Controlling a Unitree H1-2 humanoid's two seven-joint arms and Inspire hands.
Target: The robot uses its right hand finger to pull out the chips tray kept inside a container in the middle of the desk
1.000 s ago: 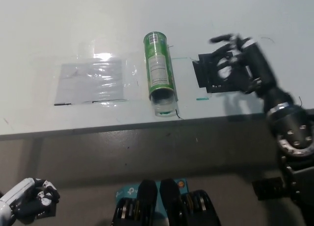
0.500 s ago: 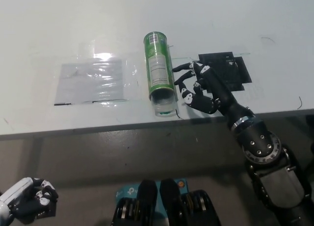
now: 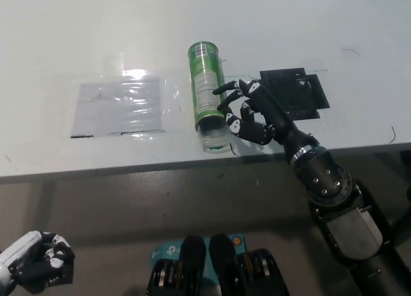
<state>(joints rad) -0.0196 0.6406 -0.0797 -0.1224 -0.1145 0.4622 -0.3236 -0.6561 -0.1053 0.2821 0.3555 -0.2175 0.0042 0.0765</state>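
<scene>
A green chips can [image 3: 208,94] lies on its side in the middle of the white desk [image 3: 321,26], its open mouth toward the near edge. A clear tray end [image 3: 215,140] shows at that mouth. My black right hand [image 3: 249,114] hovers just right of the can's lower half, fingers apart and curled, holding nothing; its fingertips [image 3: 221,90] reach up to the can's side, and I cannot tell whether they touch it. My white left hand [image 3: 35,261] rests low at the picture's bottom left, below the desk, fingers curled in.
A clear plastic sheet [image 3: 119,106] lies flat left of the can. A black square pad [image 3: 294,94] lies right of the can, behind my right hand. The desk's near edge [image 3: 128,167] runs just below the can's mouth.
My right hand has swung down off the black pad and leftward, ending beside the can near its mouth. The can and the left hand have stayed put.
</scene>
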